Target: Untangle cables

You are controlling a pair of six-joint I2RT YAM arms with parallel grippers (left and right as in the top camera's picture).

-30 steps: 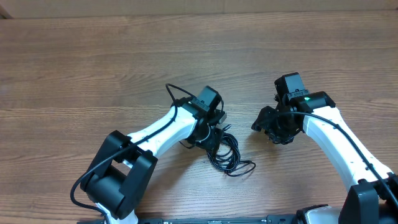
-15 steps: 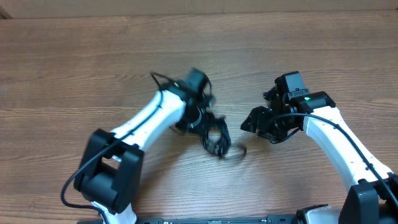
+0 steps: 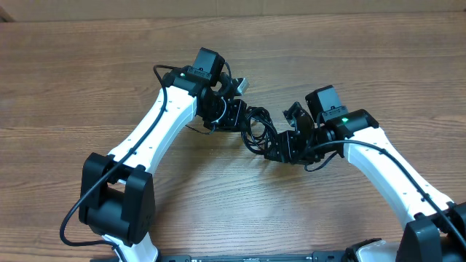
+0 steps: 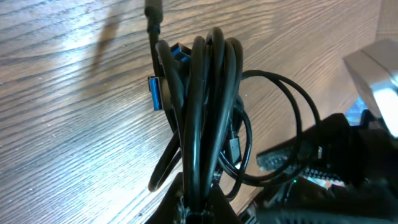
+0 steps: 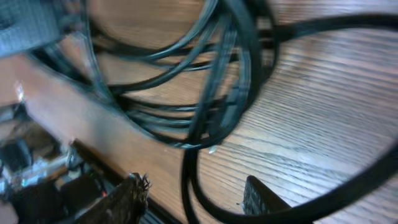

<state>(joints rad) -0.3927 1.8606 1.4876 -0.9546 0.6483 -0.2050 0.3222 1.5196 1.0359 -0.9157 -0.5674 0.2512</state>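
Since a second ago the left arm has been swinging up and away from the near edge, carrying the cables point(image 3: 255, 128) with it from the lower middle of the table point(image 3: 87, 87) to a spot nearer its centre, while the right arm has been reaching in leftward to meet them. In the overhead view the left gripper point(image 3: 231, 114) is gripping one end of the dark bundle, and the bundle is stretching rightward from it towards the right gripper point(image 3: 287, 135), which is sitting just beside the tangle with its fingers spread apart. In the left wrist view the cables point(image 4: 205, 112) are running as a tight sheaf of several black strands straight up out of the left gripper point(image 4: 198, 210), whose fingers are clamping together on them at the bottom edge; a blue plug point(image 4: 157, 93) is sticking out on the left of the sheaf, and two loose loops are bulging out to the right, towards the dark body of the right gripper point(image 4: 323, 158). In the right wrist view, which is blurred, the right gripper point(image 5: 196, 183) is holding its two fingers point(image 5: 132, 194) wide apart, the looping cables point(image 5: 211, 93) are hanging above the wood, and one black strand is passing down through the gap between the fingers without being pinched.
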